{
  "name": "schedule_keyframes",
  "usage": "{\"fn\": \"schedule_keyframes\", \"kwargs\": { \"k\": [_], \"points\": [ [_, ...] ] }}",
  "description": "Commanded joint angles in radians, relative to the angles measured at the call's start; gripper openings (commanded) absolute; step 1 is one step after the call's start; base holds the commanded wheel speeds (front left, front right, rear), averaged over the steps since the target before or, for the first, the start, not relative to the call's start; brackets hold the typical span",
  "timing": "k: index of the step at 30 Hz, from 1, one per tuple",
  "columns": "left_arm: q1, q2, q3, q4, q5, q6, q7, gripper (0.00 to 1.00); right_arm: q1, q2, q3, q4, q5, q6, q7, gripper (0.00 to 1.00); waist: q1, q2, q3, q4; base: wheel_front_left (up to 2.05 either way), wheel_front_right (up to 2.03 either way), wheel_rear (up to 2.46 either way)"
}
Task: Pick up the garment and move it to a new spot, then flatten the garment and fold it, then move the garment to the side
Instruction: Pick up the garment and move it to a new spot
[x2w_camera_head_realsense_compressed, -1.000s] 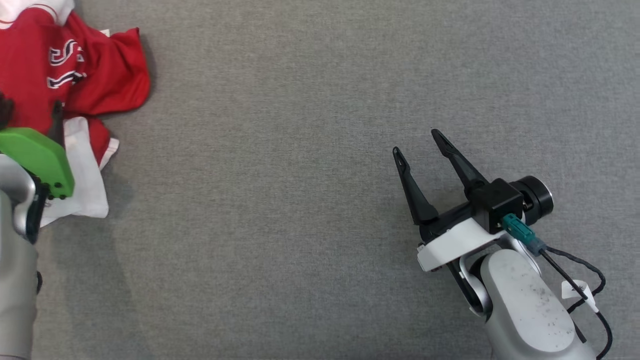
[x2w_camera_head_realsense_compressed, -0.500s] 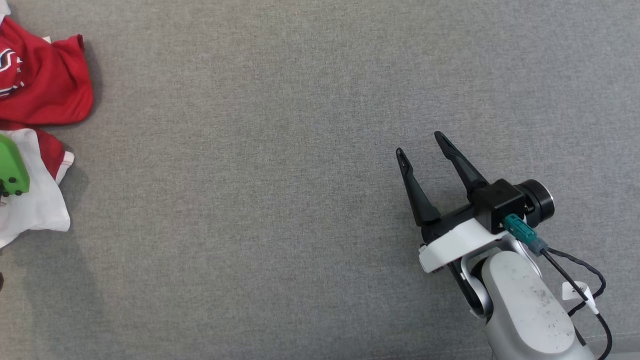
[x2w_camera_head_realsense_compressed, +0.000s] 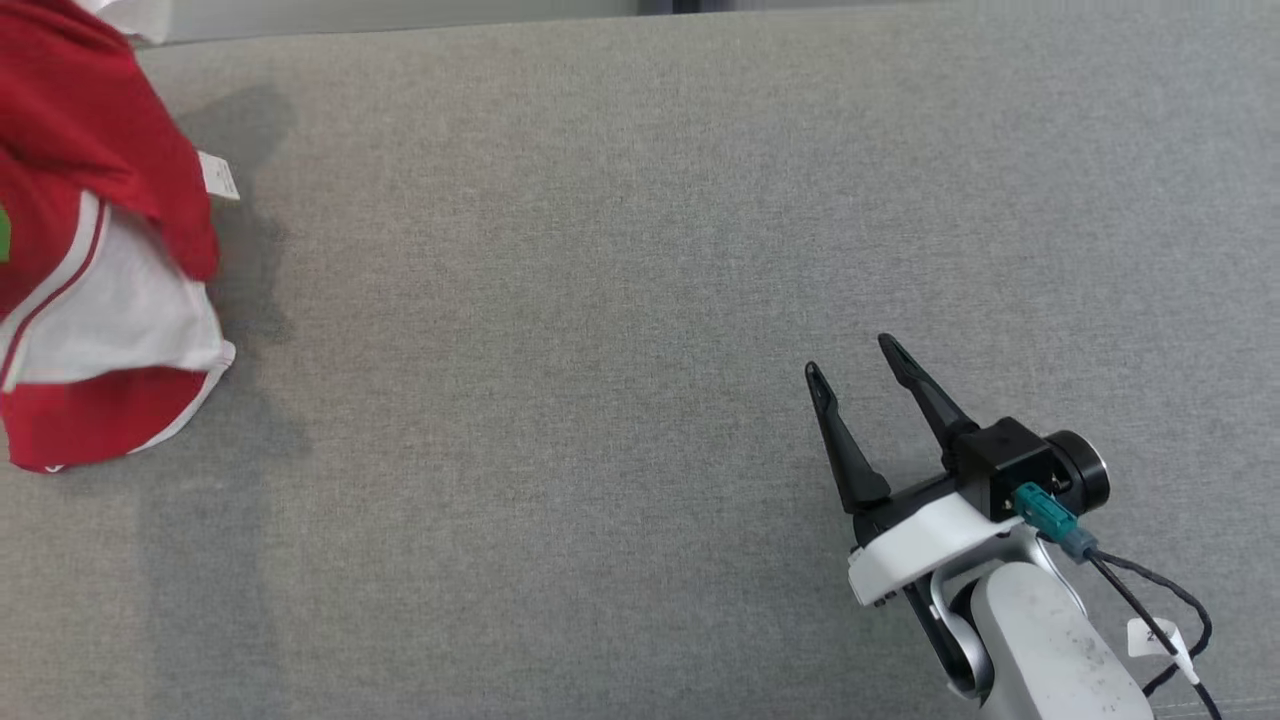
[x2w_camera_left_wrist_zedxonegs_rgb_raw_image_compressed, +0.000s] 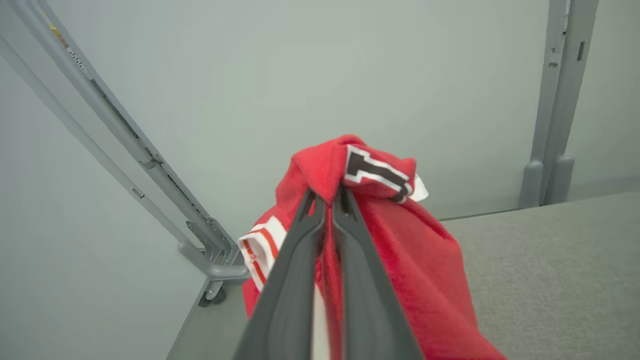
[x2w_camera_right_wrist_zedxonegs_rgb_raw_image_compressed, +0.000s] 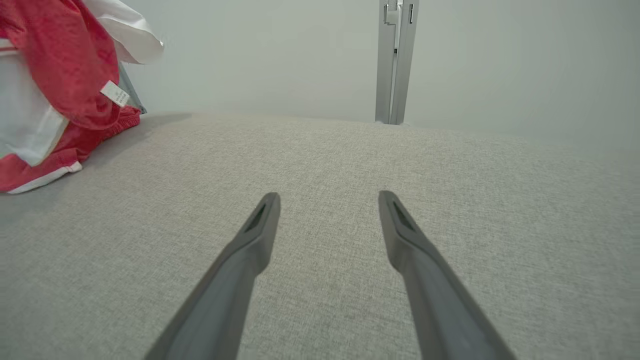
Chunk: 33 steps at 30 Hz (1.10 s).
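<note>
**Item 1. Garment** (x2w_camera_head_realsense_compressed: 90, 150): red jersey with white panels and white trim.
- In the head view it is at the far left edge, bunched and hanging in folds, over the left end of the desk (x2w_camera_head_realsense_compressed: 600, 300).
- It throws a shadow on the cloth surface beside it.
- A small white label (x2w_camera_head_realsense_compressed: 218, 177) sticks out from its right edge.
- In the right wrist view the lower hem lies at or just above the desk. Whether it touches cannot be told.
- A dark letter or numeral outlined in white shows on the topmost fold in the left wrist view.

**Item 2. Left pincer** (x2w_camera_left_wrist_zedxonegs_rgb_raw_image_compressed: 327, 197): two dark fingers pressed together, pinching a fold of the garment near its top. The fabric drapes down on both sides of the fingers.

**Item 3. Right pincer** (x2w_camera_head_realsense_compressed: 852, 358): fingers spread wide, nothing between them.
- It is at the lower right of the head view, tips pointing up and slightly left.
- It is well apart from the garment and low over bare desk.
- A black cable (x2w_camera_head_realsense_compressed: 1150, 600) trails from its wrist.

**Item 4. Desk:** grey woven covering, bare between garment and right pincer.

**Item 5. Surroundings:** pale wall behind. A grey metal post (x2w_camera_right_wrist_zedxonegs_rgb_raw_image_compressed: 396, 60) stands at the desk's far edge, and a slanted grey frame (x2w_camera_left_wrist_zedxonegs_rgb_raw_image_compressed: 125, 130) appears in the left wrist view.
</note>
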Motion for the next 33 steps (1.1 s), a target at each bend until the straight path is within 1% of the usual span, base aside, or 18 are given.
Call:
{"fn": "schedule_keyframes", "kwargs": {
  "k": [1,6,9,11,13,15,19,22,25,26,28,30,32,33],
  "points": [
    [0.031,-0.011,-0.004,-0.061,-0.022,-0.005,0.019,0.00,0.023,-0.001,-0.003,0.000,0.009,-0.001,-0.003,1.00,0.0000,0.0000,-0.060,-0.005,0.00,0.00,0.00],
    [0.108,-0.042,-0.018,-0.317,-0.095,-0.011,0.109,0.00,0.062,0.000,-0.010,-0.001,0.017,-0.001,-0.003,1.00,0.0000,0.0000,-0.111,-0.043,0.00,0.00,0.00],
    [0.171,-0.083,-0.034,-0.482,-0.161,-0.009,0.174,0.00,0.081,0.000,-0.011,-0.005,0.020,-0.001,-0.003,1.00,0.0000,0.0000,-0.130,-0.082,0.00,0.00,0.00],
    [0.211,-0.093,-0.053,-0.575,-0.178,-0.006,0.216,0.00,0.088,0.000,-0.010,-0.007,0.025,-0.001,-0.003,1.00,0.0000,0.0000,-0.136,-0.115,0.00,0.00,0.00],
    [0.249,-0.119,-0.080,-0.662,-0.210,-0.003,0.253,0.00,0.089,0.000,-0.010,-0.011,0.032,-0.001,-0.003,1.00,0.0000,0.0000,-0.136,-0.151,0.00,0.00,0.00],
    [0.287,-0.141,-0.111,-0.729,-0.225,0.001,0.279,0.00,0.096,0.000,-0.009,-0.014,0.039,-0.001,-0.003,1.00,0.0000,0.0000,-0.136,-0.192,0.00,0.00,0.00],
    [0.372,-0.191,-0.189,-0.812,-0.234,0.015,0.307,0.00,0.109,0.000,-0.012,-0.021,0.058,-0.001,-0.003,1.00,0.0000,0.0000,-0.134,-0.277,0.00,0.00,0.00],
    [0.429,-0.227,-0.247,-0.827,-0.233,0.028,0.314,0.00,0.124,0.001,-0.015,-0.028,0.070,-0.001,-0.003,1.00,0.0000,0.0000,-0.129,-0.342,0.00,0.00,0.00],
    [0.470,-0.248,-0.293,-0.790,-0.227,0.030,0.312,0.00,0.133,0.001,-0.023,-0.033,0.078,-0.001,-0.003,1.00,0.0000,0.0000,-0.122,-0.395,0.00,0.00,0.00],
    [0.477,-0.245,-0.304,-0.765,-0.212,0.028,0.306,0.00,0.137,0.001,-0.022,-0.034,0.080,-0.001,-0.003,1.00,0.0000,0.0000,-0.119,-0.416,0.00,0.00,0.00],
    [0.495,-0.255,-0.323,-0.696,-0.216,0.028,0.302,0.00,0.146,0.001,-0.027,-0.037,0.084,-0.001,-0.003,1.00,0.0000,0.0000,-0.117,-0.445,0.00,0.00,0.00],
    [0.484,-0.261,-0.345,-0.603,-0.193,0.026,0.288,0.00,0.151,0.001,-0.037,-0.040,0.090,-0.001,-0.003,1.00,0.0000,0.0000,-0.113,-0.466,0.00,0.00,0.00],
    [0.466,-0.287,-0.354,-0.495,-0.192,0.030,0.257,0.00,0.158,0.001,-0.039,-0.040,0.092,-0.001,-0.003,1.00,0.0000,0.0000,-0.112,-0.480,0.00,0.00,0.00],
    [0.452,-0.290,-0.359,-0.445,-0.174,0.030,0.237,0.00,0.160,0.001,-0.036,-0.040,0.093,-0.001,-0.003,1.00,0.0000,0.0000,-0.110,-0.485,0.00,0.00,0.00]
  ]
}}
